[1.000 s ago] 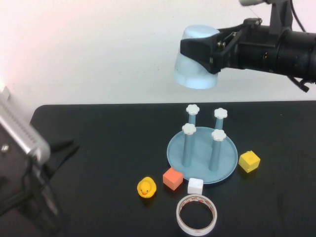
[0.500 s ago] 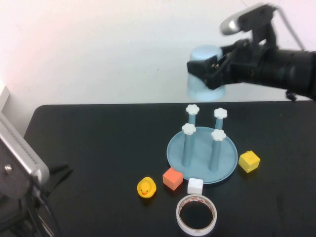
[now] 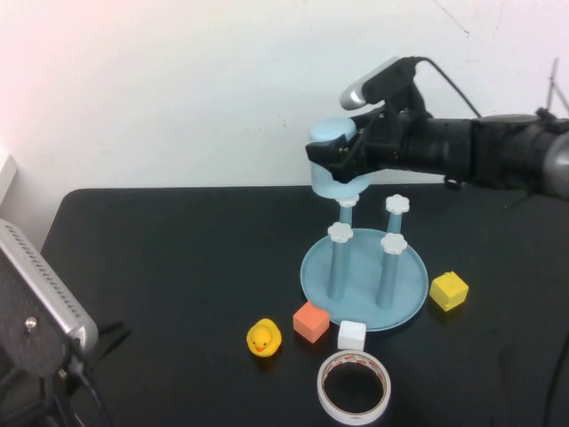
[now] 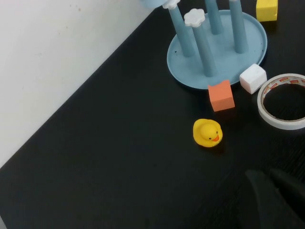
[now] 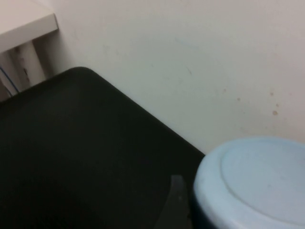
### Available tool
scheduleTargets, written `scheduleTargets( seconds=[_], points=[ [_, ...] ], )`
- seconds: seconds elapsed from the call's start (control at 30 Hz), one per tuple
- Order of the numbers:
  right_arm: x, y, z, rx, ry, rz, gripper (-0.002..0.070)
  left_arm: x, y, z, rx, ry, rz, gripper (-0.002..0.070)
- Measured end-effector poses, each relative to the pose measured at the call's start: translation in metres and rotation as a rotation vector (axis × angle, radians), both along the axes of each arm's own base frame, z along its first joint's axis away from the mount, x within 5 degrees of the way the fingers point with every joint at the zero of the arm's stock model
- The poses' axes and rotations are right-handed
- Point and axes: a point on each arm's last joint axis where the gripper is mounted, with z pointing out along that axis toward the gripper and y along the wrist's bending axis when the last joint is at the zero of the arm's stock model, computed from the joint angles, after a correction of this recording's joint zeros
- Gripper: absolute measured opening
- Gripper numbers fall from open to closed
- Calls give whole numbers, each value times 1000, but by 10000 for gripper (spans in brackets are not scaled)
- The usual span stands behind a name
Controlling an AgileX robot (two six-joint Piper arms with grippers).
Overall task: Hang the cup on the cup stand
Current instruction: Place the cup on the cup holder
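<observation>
The cup stand point(image 3: 404, 298) is a round teal dish with four blue posts with white flower caps, at the table's middle right. My right gripper point(image 3: 342, 158) is open around the light-blue cup point(image 3: 327, 182), held upside down. The cup's rim sits just at the cap of the stand's back-left post point(image 3: 347, 201). In the right wrist view the cup's flat bottom point(image 5: 259, 179) fills the corner beside one dark finger point(image 5: 177, 200). My left gripper point(image 4: 274, 180) is shut and empty, low at the near left, away from the stand point(image 4: 250, 43). The cup's edge point(image 4: 151, 2) shows there too.
A yellow duck point(image 3: 264, 338), an orange cube point(image 3: 310, 321), a white cube point(image 3: 351, 335) and a white tape roll point(image 3: 354, 385) lie in front of the stand. A yellow cube point(image 3: 448, 290) lies to its right. A white wall stands behind the black table.
My right gripper has carried the cup left and down, from high above the stand to the back-left post's cap. My left arm has sunk lower at the near left.
</observation>
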Motion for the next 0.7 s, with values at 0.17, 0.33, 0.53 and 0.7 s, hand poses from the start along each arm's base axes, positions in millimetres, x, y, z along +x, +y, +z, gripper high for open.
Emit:
scheduleTargets(
  seconds=[0.17,0.33,0.53,0.7],
  points=[
    [13,6,-13,15,3,10,584,0,0,-1,8,5,0,0],
    [15,3,-13,56,32,13,584,-1,1,-2,20,21,1,0],
    [15,-5,-10,118,55,60,584,-2,2,-4,35,36,0,0],
    [14,-12,-16,70,97,86,584,-2,2,-4,37,39,0,0]
  ],
)
